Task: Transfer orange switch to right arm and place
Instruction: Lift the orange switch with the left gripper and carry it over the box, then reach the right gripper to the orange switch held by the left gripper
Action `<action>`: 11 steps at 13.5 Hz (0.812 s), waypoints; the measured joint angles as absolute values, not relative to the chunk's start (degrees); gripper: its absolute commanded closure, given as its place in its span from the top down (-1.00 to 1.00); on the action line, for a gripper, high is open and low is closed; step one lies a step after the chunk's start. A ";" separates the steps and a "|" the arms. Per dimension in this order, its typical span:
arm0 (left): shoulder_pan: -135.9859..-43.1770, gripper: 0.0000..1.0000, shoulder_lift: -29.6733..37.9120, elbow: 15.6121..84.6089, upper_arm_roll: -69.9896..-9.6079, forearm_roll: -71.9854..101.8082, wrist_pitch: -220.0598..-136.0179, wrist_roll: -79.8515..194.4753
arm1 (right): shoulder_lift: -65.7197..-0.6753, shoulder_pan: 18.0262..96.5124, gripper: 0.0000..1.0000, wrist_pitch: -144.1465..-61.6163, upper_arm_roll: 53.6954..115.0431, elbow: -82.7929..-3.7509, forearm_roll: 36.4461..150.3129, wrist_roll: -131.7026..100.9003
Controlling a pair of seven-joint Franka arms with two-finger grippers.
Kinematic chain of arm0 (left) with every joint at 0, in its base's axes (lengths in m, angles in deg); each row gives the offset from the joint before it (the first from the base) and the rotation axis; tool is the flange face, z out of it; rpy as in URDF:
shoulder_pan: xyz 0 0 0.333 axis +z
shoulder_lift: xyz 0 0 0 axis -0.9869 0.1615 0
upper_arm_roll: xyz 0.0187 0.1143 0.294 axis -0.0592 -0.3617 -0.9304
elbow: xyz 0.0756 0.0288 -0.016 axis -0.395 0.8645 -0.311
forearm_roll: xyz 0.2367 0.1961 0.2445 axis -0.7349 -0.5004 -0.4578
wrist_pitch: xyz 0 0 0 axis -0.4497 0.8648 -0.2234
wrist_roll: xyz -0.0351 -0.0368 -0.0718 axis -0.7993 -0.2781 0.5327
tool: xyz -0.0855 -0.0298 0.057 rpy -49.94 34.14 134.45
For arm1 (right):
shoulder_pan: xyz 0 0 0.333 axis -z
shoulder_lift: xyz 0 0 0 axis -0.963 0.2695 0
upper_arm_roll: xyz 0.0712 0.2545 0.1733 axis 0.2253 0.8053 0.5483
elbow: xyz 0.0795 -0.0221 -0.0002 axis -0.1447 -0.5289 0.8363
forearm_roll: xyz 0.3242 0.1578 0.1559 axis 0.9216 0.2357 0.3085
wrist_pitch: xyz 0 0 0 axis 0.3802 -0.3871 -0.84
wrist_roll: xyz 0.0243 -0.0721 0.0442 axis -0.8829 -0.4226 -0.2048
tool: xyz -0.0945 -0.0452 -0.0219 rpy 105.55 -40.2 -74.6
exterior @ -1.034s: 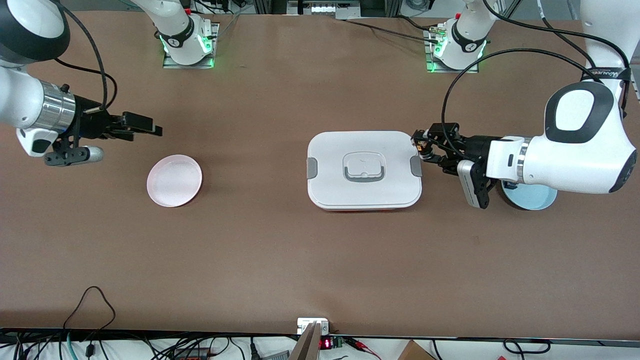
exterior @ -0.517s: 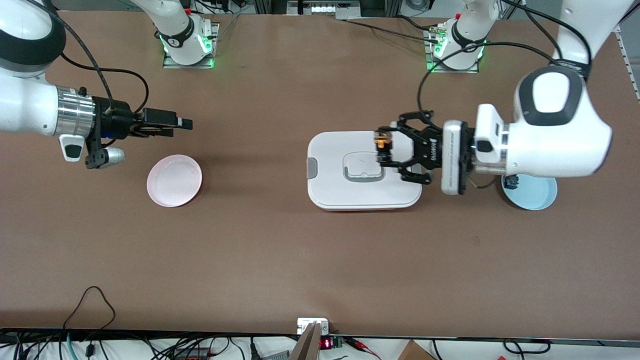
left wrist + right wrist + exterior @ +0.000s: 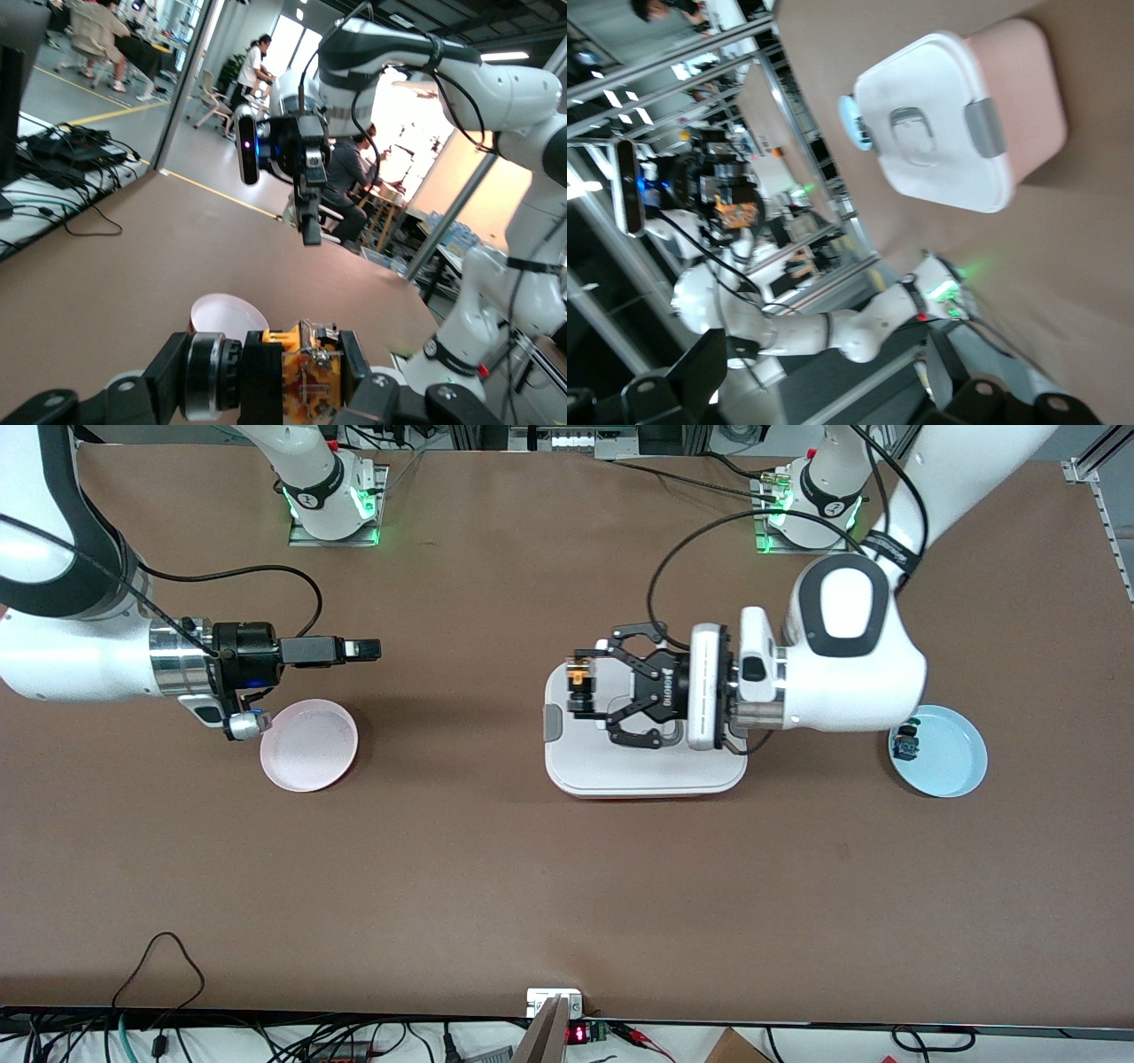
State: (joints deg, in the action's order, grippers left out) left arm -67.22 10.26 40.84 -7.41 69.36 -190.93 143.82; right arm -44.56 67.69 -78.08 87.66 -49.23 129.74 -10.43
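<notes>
Left gripper over white lidded box, pinching orange switch sideways for handover. Right gripper above pink dish, finger spacing unclear.

We see a white lidded container mid-table, a pink dish toward the right arm's end, and a blue dish holding a small blue-green switch.

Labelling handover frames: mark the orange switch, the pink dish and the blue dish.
orange switch [image 3: 578, 677], front view, its amber cap.
pink dish [image 3: 309, 745], front view, its bare middle.
blue dish [image 3: 952, 751], front view, its bare floor.
</notes>
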 measured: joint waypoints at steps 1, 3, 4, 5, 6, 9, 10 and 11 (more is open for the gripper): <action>-68.80 -0.95 10.26 40.84 -7.16 70.53 -194.04 144.79 | -44.07 67.67 1.00 -78.08 87.66 -49.74 132.40 -11.04; -71.07 -0.95 10.26 40.86 -7.11 74.78 -198.67 147.78 | -42.83 67.41 1.00 -78.09 87.67 -50.15 137.25 -13.40; -71.80 -0.95 10.26 40.91 -7.12 77.17 -199.75 149.52 | -42.14 66.97 1.00 -78.09 87.69 -50.33 139.78 -14.38; -72.28 -0.95 10.26 40.96 -7.12 79.21 -200.37 150.91 | -41.56 66.28 1.00 -78.09 87.72 -50.40 141.66 -15.13; -72.56 -0.95 10.26 41.00 -7.12 80.83 -200.75 151.66 | -41.20 65.46 1.00 -78.12 87.74 -50.41 142.96 -15.54; -73.08 -0.94 10.26 41.05 -7.12 83.40 -201.87 152.30 | -40.92 62.83 1.00 -78.99 87.77 -50.44 146.35 -17.03; -73.23 -0.94 10.26 41.05 -7.12 83.50 -202.06 152.31 | -40.82 61.96 1.00 -79.79 87.78 -50.45 147.56 -17.41; -73.33 -0.94 10.26 41.06 -7.12 83.51 -202.20 152.31 | -40.70 61.05 1.00 -80.70 87.78 -50.45 148.88 -17.52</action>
State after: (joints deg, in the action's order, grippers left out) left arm -73.33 10.26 41.06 -7.12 83.51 -202.20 152.31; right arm -40.70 61.05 -80.70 87.78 -50.45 148.88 -17.52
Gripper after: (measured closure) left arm 0.282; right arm 0.000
